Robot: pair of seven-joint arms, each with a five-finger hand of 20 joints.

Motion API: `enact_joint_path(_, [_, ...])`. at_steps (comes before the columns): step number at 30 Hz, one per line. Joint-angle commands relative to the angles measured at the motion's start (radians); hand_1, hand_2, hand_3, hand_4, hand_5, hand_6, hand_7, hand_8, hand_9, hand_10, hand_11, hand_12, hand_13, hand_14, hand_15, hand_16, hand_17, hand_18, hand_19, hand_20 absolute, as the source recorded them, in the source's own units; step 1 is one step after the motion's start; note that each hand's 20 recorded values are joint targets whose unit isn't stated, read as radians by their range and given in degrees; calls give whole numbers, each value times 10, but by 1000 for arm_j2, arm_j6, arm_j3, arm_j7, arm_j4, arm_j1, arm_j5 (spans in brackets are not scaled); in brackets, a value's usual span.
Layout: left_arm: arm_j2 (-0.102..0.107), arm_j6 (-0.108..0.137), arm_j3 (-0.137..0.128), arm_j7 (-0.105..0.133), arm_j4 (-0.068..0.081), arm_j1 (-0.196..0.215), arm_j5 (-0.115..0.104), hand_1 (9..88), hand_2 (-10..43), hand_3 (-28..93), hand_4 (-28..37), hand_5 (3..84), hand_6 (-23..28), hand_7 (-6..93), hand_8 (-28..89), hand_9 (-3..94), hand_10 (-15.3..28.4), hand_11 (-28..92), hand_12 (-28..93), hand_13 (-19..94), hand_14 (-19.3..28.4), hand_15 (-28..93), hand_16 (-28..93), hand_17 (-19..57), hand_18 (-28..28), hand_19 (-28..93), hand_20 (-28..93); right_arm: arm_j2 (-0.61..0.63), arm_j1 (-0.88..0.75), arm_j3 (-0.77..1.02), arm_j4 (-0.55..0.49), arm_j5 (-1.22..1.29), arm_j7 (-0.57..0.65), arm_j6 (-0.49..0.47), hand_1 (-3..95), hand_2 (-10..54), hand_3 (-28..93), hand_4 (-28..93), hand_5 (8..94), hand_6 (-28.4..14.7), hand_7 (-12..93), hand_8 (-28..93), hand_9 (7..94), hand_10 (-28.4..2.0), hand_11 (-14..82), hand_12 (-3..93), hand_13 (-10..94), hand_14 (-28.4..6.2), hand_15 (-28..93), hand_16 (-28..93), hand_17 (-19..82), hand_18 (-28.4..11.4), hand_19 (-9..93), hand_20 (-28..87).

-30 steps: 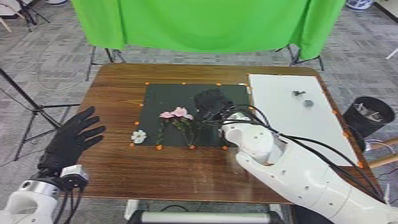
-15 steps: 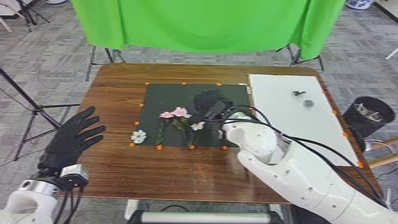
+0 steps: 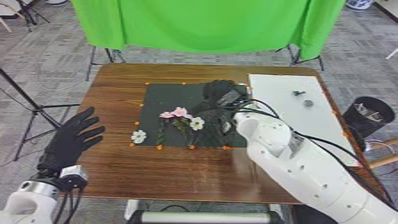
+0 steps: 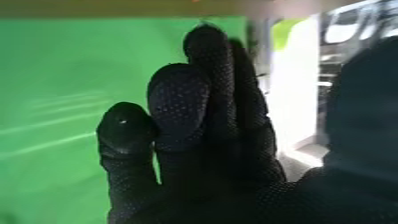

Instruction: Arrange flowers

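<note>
Farther and rightward my right hand [image 3: 222, 91] has shifted over the dark mat [image 3: 163, 94], and the white flower [image 3: 197, 123] just right of the pink flowers [image 3: 179, 112] has come into full sight. Its fingers are nearly straight, released, with the thumb apart from them. My left hand [image 3: 67, 140], near the table's left side, has its fingers loosely spread. Another white flower [image 3: 139, 136] lies at the mat's near left corner. What stands in the way is my right arm [image 3: 289, 145], crossing the near part of the white sheet [image 3: 286, 112], where two small dark bits [image 3: 308, 103] lie farther off; beyond the table [image 3: 115, 100] hangs a green cloth [image 3: 204, 30], and a black bin [image 3: 366, 117] stands right
</note>
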Motion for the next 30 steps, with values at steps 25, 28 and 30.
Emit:
enact_joint_path(25, [-12, 1, -6, 6, -7, 29, -3, 256, -21, 698, -239, 243, 23, 212, -113, 205, 115, 231, 164, 190, 153, 375, -2, -89, 225, 475, 103, 319, 6, 99, 195, 227, 415, -112, 211, -84, 869, -256, 275, -140, 133, -64, 373, -200, 137, 164, 499, -108, 692, 142, 256, -223, 862, 476])
enact_joint_path(28, [-13, 3, -8, 6, -9, 31, -3, 255, -21, 699, -238, 243, 24, 211, -113, 204, 114, 231, 165, 190, 153, 375, -2, -88, 225, 475, 102, 323, 23, 71, 221, 233, 412, -86, 219, -83, 863, -262, 320, -129, 159, -78, 429, -187, 163, 157, 552, -95, 680, 152, 279, -219, 877, 468])
enact_joint_path(30, [-11, 1, -8, 8, -8, 32, -3, 256, -21, 697, -239, 243, 23, 211, -113, 205, 114, 230, 164, 191, 153, 375, -2, -88, 225, 474, 102, 328, 23, 67, 232, 238, 395, -66, 223, -80, 858, -265, 349, -123, 170, -86, 456, -178, 178, 157, 580, -88, 676, 159, 287, -220, 884, 464])
